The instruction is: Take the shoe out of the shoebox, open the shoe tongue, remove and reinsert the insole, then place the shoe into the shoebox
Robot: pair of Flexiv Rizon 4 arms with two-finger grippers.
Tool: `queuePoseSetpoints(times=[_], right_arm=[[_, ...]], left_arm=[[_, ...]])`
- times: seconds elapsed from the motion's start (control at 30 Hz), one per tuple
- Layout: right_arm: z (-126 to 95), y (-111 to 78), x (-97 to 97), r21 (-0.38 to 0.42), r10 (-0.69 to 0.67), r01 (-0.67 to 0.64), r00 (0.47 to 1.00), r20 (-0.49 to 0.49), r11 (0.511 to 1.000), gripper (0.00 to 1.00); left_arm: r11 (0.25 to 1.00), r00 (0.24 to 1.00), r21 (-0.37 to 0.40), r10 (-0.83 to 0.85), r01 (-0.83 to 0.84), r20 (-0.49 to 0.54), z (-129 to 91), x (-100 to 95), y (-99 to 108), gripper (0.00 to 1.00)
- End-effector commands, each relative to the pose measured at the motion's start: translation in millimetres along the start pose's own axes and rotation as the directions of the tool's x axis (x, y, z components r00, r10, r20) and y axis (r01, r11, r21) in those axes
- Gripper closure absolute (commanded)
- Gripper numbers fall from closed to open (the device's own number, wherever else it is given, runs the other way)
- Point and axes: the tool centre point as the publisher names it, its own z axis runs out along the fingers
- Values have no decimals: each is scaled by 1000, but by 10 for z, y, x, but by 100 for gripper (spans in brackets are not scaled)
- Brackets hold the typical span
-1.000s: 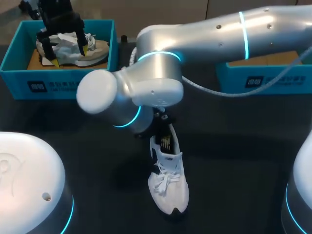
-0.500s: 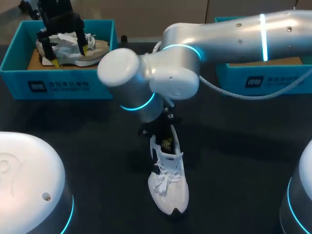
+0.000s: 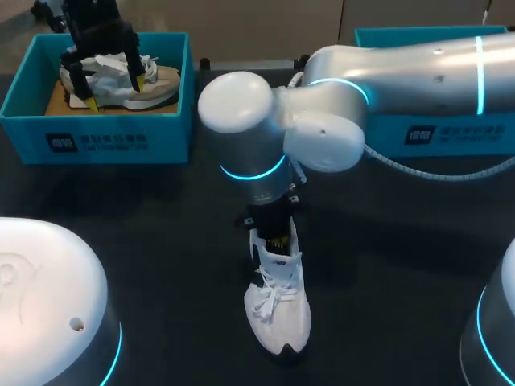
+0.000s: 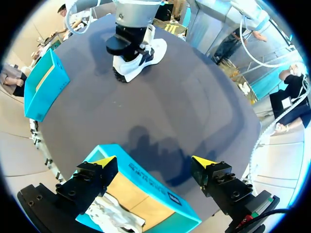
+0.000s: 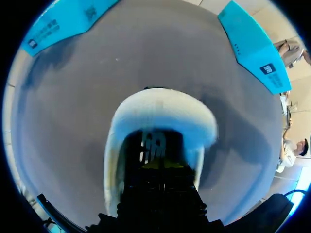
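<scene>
Can't tell grip on right gripper point(image 3: 275, 237), buried in shoe point(image 3: 282, 314) heel mid-frame; seeing left gripper point(image 3: 114, 90) spread wide over shoebox point(image 3: 105, 141), upper left.

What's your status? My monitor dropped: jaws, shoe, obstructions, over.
Left jaws open over the left box, beige shoe inside. Right jaws down inside the white shoe, state hidden. Right box stands apart, behind.

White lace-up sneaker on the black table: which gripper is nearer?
Right. The right gripper sits at the white lace-up sneaker's heel opening; the left gripper hangs over the teal cardboard shoebox, well apart from it.
</scene>
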Motion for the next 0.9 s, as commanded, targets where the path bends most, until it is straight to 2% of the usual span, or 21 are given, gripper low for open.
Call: queuePoseSetpoints(times=[0.03, 0.2, 0.37, 0.63, 0.73, 0.9], right_arm=[[-246, -48, -80, -31, -20, 17, 996, -88, 999, 100], [-303, -70, -111, -21, -46, 43, 985, -166, 999, 100], [-224, -105, -138, 51, -34, 46, 976, -213, 998, 100], [-177, -192, -6, 95, -36, 60, 971, -236, 994, 100], [-205, -216, 72, 113, -31, 58, 973, -229, 992, 83], [-275, -294, 203, 144, -10, 38, 982, -190, 989, 73]], left_arm=[[1000, 1000, -1, 0, 0, -3, -3, -7, 4, 0], [1000, 1000, -1, 0, 0, -3, -3, -7, 4, 0], [1000, 1000, -1, 0, 0, -3, -3, -7, 4, 0], [1000, 1000, -1, 0, 0, -3, -3, -7, 4, 0], [1000, 1000, -1, 0, 0, -3, -3, -7, 4, 0], [1000, 1000, -1, 0, 0, -3, -3, -7, 4, 0]])
